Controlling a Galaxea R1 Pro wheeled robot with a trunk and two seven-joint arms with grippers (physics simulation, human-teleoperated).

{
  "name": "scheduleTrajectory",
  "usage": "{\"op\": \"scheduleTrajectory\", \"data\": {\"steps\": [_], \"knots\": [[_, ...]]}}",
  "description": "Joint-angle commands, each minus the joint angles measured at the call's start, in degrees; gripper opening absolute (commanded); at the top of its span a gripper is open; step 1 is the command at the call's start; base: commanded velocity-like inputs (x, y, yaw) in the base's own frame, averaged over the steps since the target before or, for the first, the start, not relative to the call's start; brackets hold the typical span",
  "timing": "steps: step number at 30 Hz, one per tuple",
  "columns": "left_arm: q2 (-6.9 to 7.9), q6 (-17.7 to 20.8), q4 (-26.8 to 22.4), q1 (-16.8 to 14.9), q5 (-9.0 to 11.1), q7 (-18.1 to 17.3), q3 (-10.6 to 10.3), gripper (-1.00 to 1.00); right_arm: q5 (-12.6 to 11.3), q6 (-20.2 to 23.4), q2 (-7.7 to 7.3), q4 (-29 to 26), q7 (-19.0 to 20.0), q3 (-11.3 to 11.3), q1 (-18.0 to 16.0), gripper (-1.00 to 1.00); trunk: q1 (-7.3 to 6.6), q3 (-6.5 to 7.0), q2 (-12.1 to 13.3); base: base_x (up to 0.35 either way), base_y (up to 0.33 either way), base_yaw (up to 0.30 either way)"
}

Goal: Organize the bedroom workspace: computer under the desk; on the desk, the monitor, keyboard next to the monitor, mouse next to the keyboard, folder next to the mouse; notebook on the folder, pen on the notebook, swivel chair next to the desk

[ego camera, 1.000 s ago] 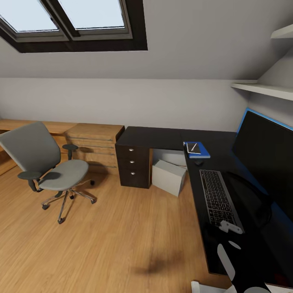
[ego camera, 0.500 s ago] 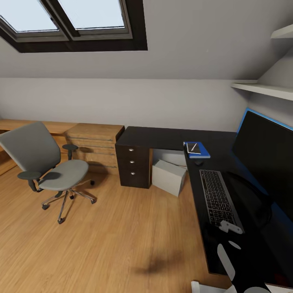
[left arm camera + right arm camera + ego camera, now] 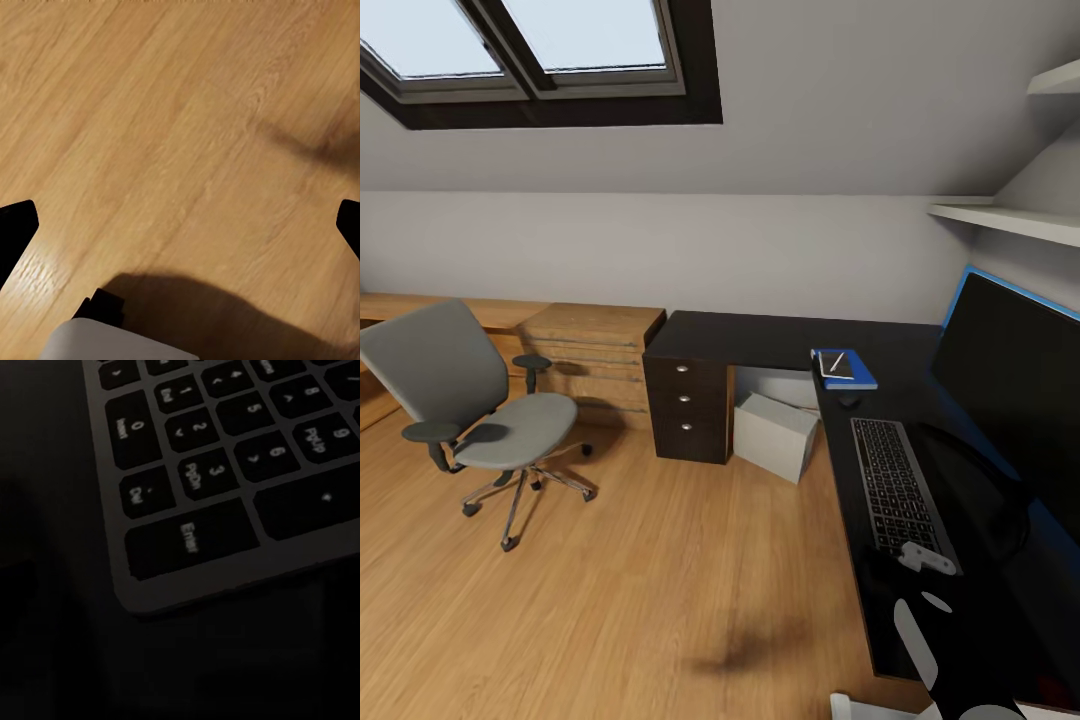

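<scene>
Right tool [image 3: 925, 560] hovers low over the near end of the keyboard [image 3: 897, 492]; how far it is open I cannot tell. Left tool [image 3: 180, 225] is spread wide, empty, above the wooden floor [image 3: 172, 127]. Under the right tool lies the black worktop [image 3: 760, 338], the monitor [image 3: 1010, 385] beside it. Far off stands the swivel chair [image 3: 475, 410]. Beyond the keyboard, the computer [image 3: 775, 435] sits under the worktop, then folder [image 3: 860, 378], notebook [image 3: 838, 367], mouse [image 3: 848, 399], pen [image 3: 836, 360].

Head wide; right wrist above keyboard [image 3: 225, 457]
</scene>
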Motion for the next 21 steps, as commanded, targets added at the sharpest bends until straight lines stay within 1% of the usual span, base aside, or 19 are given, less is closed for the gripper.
{"op": "scheduleTrajectory", "data": {"steps": [1,21], "knots": [[-0.01,-0.17,0.02,-0.03,0.47,-0.03,-0.04,1.00,-0.53,0.28,-0.02,-0.10,-0.23,0.07,-0.01,1.00,0.00,-0.06,-0.04,0.002,0.000,0.000],[-0.01,-0.21,0.00,-0.03,0.52,-0.03,0.02,1.00,-0.53,0.28,-0.02,-0.10,-0.19,0.07,-0.01,1.00,0.00,-0.06,-0.04,0.015,0.000,0.000]]}}
